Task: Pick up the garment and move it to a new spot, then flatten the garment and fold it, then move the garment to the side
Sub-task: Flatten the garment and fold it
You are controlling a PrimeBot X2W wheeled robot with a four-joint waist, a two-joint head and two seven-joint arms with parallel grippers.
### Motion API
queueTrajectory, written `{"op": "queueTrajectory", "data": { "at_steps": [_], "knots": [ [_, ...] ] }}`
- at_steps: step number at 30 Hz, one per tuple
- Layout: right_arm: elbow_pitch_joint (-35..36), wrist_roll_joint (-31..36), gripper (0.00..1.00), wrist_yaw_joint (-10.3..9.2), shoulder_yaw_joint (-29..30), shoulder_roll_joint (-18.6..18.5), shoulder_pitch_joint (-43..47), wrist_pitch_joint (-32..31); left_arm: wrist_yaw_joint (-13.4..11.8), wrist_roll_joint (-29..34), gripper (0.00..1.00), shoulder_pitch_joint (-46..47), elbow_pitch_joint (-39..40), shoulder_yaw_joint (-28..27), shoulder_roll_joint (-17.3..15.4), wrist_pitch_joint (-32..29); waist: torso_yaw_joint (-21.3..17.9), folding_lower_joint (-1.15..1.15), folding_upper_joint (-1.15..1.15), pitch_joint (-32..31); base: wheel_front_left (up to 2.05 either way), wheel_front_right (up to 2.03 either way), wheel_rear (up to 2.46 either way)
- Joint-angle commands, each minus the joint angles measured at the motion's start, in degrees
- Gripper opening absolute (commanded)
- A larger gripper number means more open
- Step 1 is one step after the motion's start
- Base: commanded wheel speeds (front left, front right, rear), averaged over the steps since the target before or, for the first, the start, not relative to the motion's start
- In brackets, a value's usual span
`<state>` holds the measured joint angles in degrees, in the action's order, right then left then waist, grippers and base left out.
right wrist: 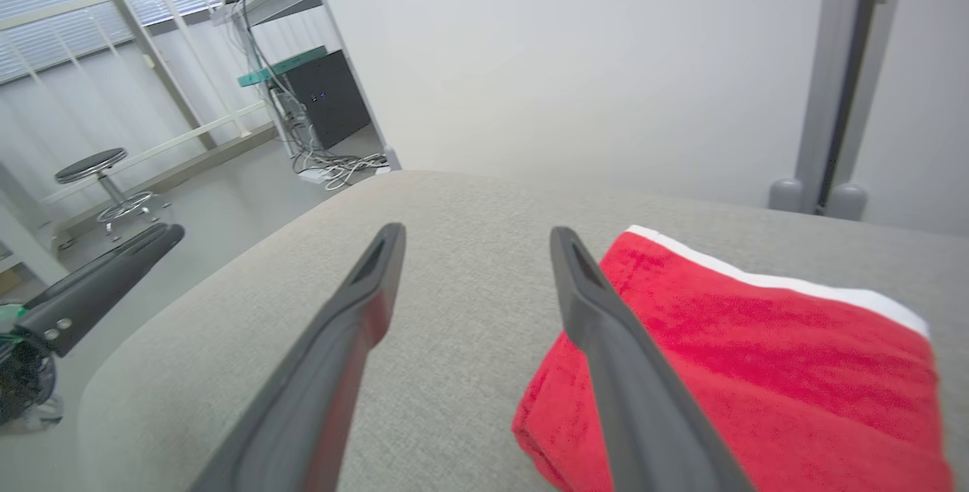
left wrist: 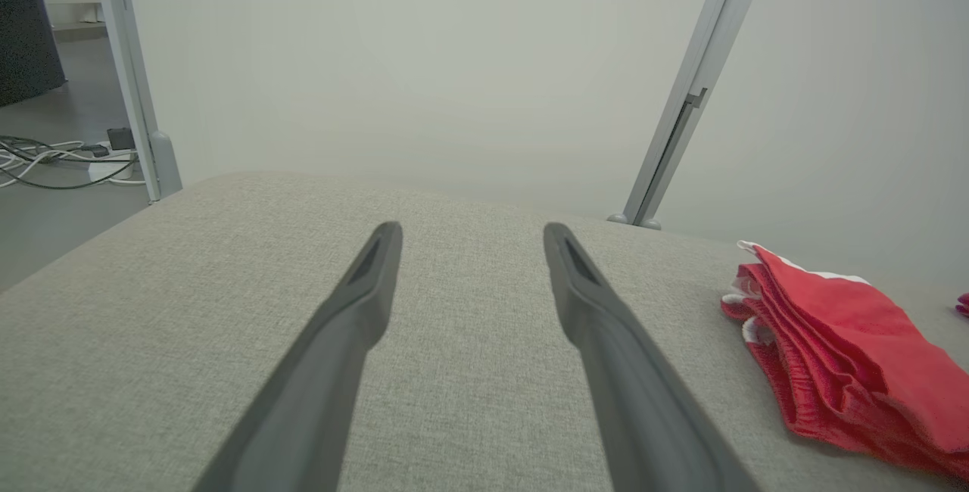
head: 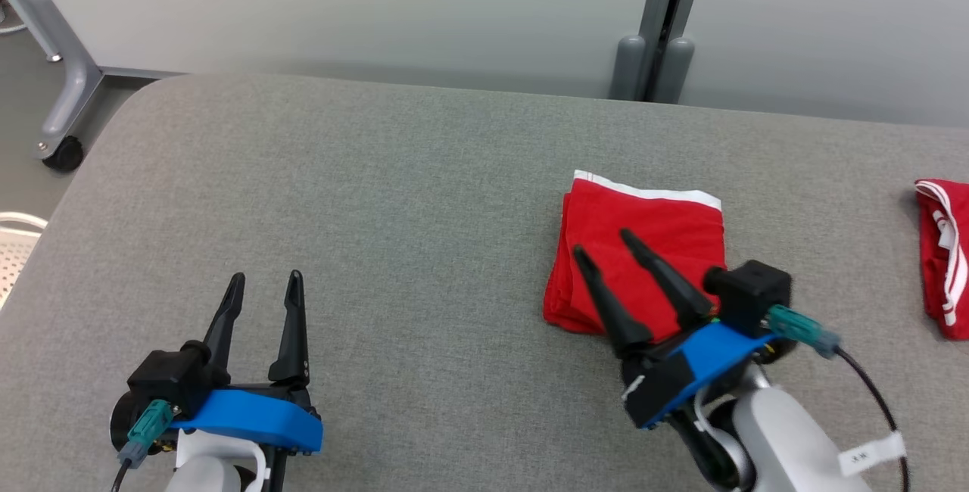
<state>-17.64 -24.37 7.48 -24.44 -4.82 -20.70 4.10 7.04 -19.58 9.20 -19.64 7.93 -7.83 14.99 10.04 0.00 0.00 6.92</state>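
Observation:
The garment (head: 658, 238) is a red cloth with a white band, folded into a neat square and lying right of centre on the grey padded table (head: 394, 197). My right gripper (head: 605, 244) hangs open over the garment's near-left part, holding nothing. In the right wrist view the garment (right wrist: 764, 356) lies under and right of that gripper (right wrist: 477, 233). My left gripper (head: 266, 277) stands open over bare table at the lower left, well clear of the cloth. From the left wrist view the garment (left wrist: 840, 348) is off to the right of the left gripper (left wrist: 470, 231).
A second red and white cloth (head: 945, 257) lies at the table's right edge. A pale wall with a grey post (head: 655, 38) runs behind the table. A wheeled frame leg (head: 60, 98) stands on the floor at the far left.

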Motion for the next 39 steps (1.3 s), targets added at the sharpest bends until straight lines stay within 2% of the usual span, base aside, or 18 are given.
{"op": "queueTrajectory", "data": {
  "at_steps": [1, 9, 12, 22, 39],
  "knots": [
    [2.86, 2.32, 1.00, 0.03, 5.64, -0.06, 3.89, 0.93, -0.40, 0.26, 1.00, -0.89, 0.27, -0.80, -0.11, 0.25, -1.40, 0.00, 0.00, -1.14, 0.00, 0.00, 0.00],
    [11.59, 10.43, 1.00, 0.02, 24.97, 1.39, 13.03, -0.10, -0.93, 0.58, 1.00, -2.27, -0.76, -1.75, -0.55, 0.25, -4.27, 0.00, 0.00, -2.86, 0.00, 0.00, 0.00],
    [12.13, 12.06, 1.00, 0.03, 28.43, 1.83, 14.48, -0.27, -1.44, 0.36, 1.00, -2.87, -1.89, -2.36, -1.12, 0.17, -5.54, 0.00, 0.00, -3.62, 0.00, 0.00, 0.00],
    [8.22, 13.67, 1.00, 0.02, 31.28, 1.86, 16.87, 1.29, -1.60, -0.16, 1.00, -4.17, -4.41, -2.61, -2.11, 0.20, -7.19, 0.00, 0.00, -5.93, 0.00, 0.00, 0.00],
    [5.76, 14.39, 1.00, 0.02, 29.75, 1.92, 20.04, 0.72, -2.01, 0.36, 1.00, -4.61, -5.07, -2.23, -2.60, 0.23, -7.44, 0.00, 0.00, -7.16, 0.00, 0.00, 0.00]
  ]
}}
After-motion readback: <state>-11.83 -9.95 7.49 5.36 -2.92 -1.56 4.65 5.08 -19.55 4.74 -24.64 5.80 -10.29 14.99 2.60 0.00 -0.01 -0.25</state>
